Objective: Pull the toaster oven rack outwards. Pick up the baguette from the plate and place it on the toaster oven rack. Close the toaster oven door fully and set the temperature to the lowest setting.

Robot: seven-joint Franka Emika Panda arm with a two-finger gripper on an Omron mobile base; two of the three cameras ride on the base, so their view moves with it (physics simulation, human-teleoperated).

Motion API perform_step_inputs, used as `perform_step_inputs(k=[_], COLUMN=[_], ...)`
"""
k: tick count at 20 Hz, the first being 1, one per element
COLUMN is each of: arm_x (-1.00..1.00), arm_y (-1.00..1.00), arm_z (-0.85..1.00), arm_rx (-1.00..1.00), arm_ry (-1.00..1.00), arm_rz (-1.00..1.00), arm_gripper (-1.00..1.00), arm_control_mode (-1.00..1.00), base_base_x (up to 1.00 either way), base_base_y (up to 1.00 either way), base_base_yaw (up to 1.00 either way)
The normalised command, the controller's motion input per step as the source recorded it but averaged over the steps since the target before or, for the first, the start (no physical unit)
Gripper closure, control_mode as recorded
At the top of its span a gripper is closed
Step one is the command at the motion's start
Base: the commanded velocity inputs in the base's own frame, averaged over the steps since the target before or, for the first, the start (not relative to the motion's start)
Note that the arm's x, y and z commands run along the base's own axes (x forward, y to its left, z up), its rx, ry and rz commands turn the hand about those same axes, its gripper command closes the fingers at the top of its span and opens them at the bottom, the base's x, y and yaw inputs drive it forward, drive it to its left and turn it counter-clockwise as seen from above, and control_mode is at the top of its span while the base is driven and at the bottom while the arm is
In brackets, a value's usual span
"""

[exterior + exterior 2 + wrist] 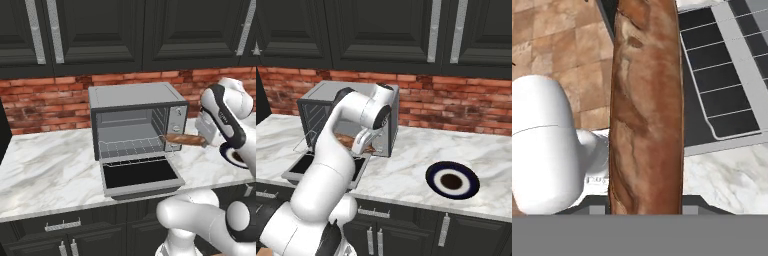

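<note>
The toaster oven (135, 97) stands on the counter with its toaster oven door (140, 175) dropped flat open. The wire toaster oven rack (131, 148) sticks out a little over the door; in the hand view the rack (727, 75) lies at the upper right. My gripper (204, 136) is shut on one end of the brown baguette (182, 140), which is held level just right of the oven's opening, its free tip at the rack's right edge. The baguette (644, 110) runs up the middle of the hand view. The plate (452, 180) sits empty to the right.
The oven's knob panel (177, 120) is right behind the baguette. A red brick wall (45, 102) backs the marble counter (45, 160), with dark cabinets above and below. My own arm (338, 150) hides much of the oven in the right base view.
</note>
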Motion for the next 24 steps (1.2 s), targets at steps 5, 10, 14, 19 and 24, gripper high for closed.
perform_step_inputs(k=[5,10,14,19,24], arm_x=[0.24,0.36,0.33,0.25,0.23], arm_y=[0.76,0.70,0.55,0.37,0.32], arm_z=[0.06,0.00,-0.05,-0.29,-0.41], arm_rx=[0.00,0.00,0.00,0.00,0.00], arm_ry=[0.00,0.00,0.00,0.00,0.00], arm_rz=[0.02,0.00,0.00,0.00,0.00], arm_gripper=[1.00,1.00,1.00,1.00,1.00], arm_control_mode=[-1.00,-1.00,-1.00,-1.00,-1.00], base_base_x=[0.00,0.00,0.00,0.00,0.00], base_base_y=[0.00,0.00,0.00,0.00,0.00], base_base_yaw=[0.00,0.00,0.00,0.00,0.00])
